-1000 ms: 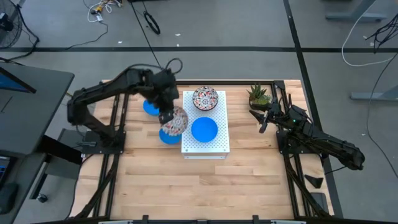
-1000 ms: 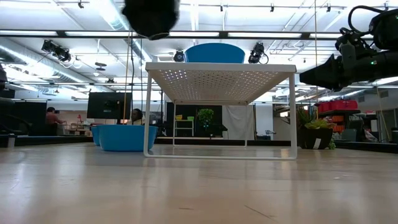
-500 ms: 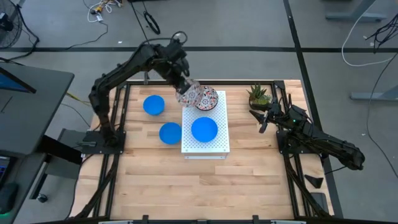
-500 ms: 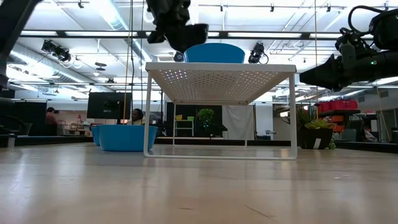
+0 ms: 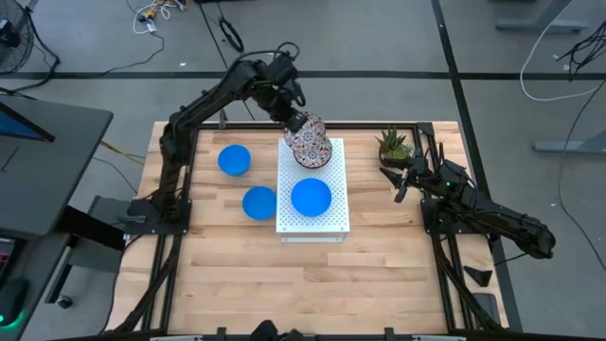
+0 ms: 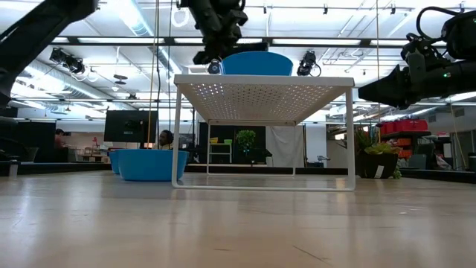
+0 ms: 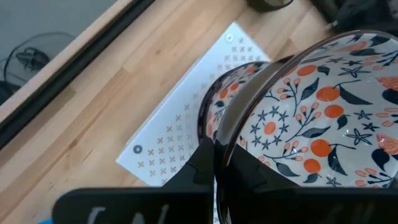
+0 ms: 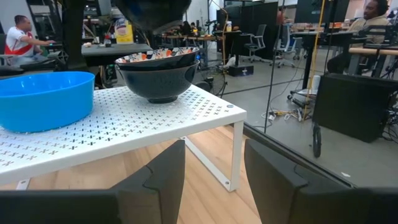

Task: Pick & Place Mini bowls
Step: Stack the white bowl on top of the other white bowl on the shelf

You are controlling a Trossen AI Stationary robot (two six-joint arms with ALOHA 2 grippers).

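Observation:
My left gripper [image 5: 296,123] hangs over the far end of the white perforated board [image 5: 327,220], shut on a floral mini bowl [image 5: 310,142]. That bowl hovers tilted just above other floral bowls [image 8: 158,71], seemingly two nested, that stand on the board. One blue bowl [image 5: 311,196] sits on the board's near part. Two more blue bowls [image 5: 234,159] [image 5: 258,203] rest on the table left of the board. My right gripper [image 5: 402,180] waits open near the right edge, beside the potted plant. My left gripper holds the floral bowl by its rim [image 7: 219,146], one finger inside the bowl and one outside. The fingers come from above, slanting from the far-left. The bowl is lifted clear and tilted, its hollow [image 7: 323,112] facing the wrist camera.
The spiky green plant [image 5: 393,144] stands at the far right of the table, close to my right gripper. The board stands on thin white legs [image 6: 176,134] with open space beneath it. Bare wooden tabletop [image 5: 303,284] stretches along the near side.
My left gripper has carried the floral bowl from above the blue bowl left of the board toward the far right. It now hangs over the board's far end above the other floral bowls. The bowl has turned and tipped on the way.

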